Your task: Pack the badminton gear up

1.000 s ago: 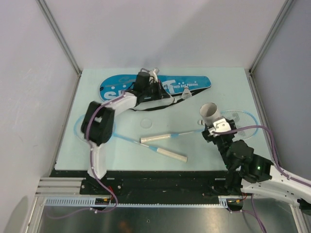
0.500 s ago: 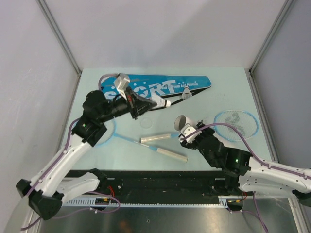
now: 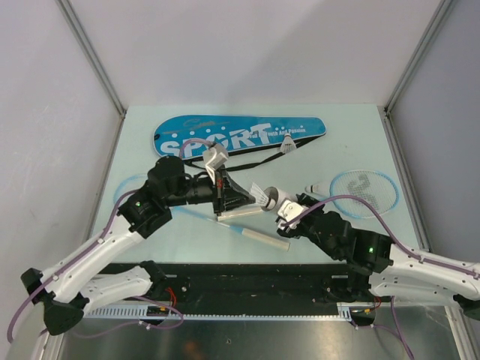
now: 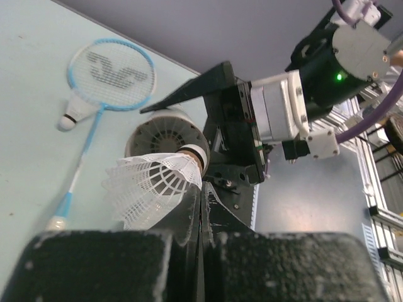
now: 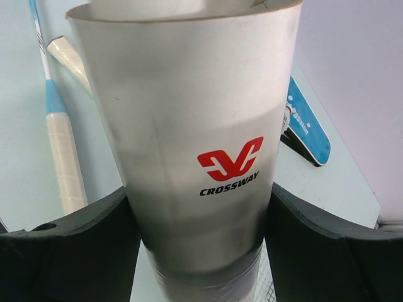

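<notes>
The shuttlecock (image 3: 259, 197) hangs near the middle of the table (image 3: 345, 139), its feathers pinched between the closed fingers of the left gripper (image 4: 200, 214). Its cork end points into the open mouth of the white CROSSWAY tube (image 5: 189, 145) at its 3 o'clock. The right gripper (image 5: 201, 251) is clamped around that tube. The blue SPORT bag (image 3: 240, 135) lies at the table's 12 o'clock. A light-blue racket (image 3: 365, 189) lies at 3 o'clock, with a loose shuttlecock (image 3: 315, 187) just beside its frame.

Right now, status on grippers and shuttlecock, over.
Left gripper shut on shuttlecock, cork toward tube mouth. Right gripper shut on tube. Spare shuttlecock beside racket, not obstructing.
</notes>
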{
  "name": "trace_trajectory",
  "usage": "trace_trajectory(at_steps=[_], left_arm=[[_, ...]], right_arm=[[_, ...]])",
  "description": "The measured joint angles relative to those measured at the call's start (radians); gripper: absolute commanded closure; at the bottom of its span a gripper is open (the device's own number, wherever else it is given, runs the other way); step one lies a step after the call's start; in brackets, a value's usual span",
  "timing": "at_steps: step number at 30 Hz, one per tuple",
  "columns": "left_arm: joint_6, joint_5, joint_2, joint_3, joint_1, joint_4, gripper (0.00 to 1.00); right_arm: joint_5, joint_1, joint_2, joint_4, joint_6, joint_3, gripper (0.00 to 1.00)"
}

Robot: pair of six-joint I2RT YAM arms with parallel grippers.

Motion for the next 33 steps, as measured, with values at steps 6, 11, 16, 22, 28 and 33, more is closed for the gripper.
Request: trace_trajectory(at_steps=[6, 11, 16, 22, 28, 33], left_arm=[[0.004, -0.036, 0.084, 0.010, -0.098, -0.016, 1.00], [-0.003, -0.031, 0.188, 0.056, -0.127, -0.018, 0.62], [-0.016, -0.041, 0.200, 0.058, -0.123, 0.018, 0.22], [-0.057, 0.035, 0.187, 0.041, -0.135, 0.117, 0.00], [-0.094, -0.024, 0.095, -0.022, -0.109, 0.212, 0.06], [-0.137, -0.302, 0.045, -0.034, -0.054, 0.270, 0.21]], right_arm=[[-0.011, 0.007, -0.030, 0.000, 0.000, 0.000, 0.73], [-0.014, 0.019, -0.030, -0.005, 0.001, 0.000, 0.74], [-0.016, 0.043, -0.047, -0.013, -0.001, 0.000, 0.75], [0.026, 0.045, -0.058, -0.027, 0.018, 0.000, 0.75], [0.153, 0.055, -0.079, -0.027, 0.052, 0.000, 0.74], [0.373, 0.057, -0.140, -0.026, 0.084, 0.000, 0.73]])
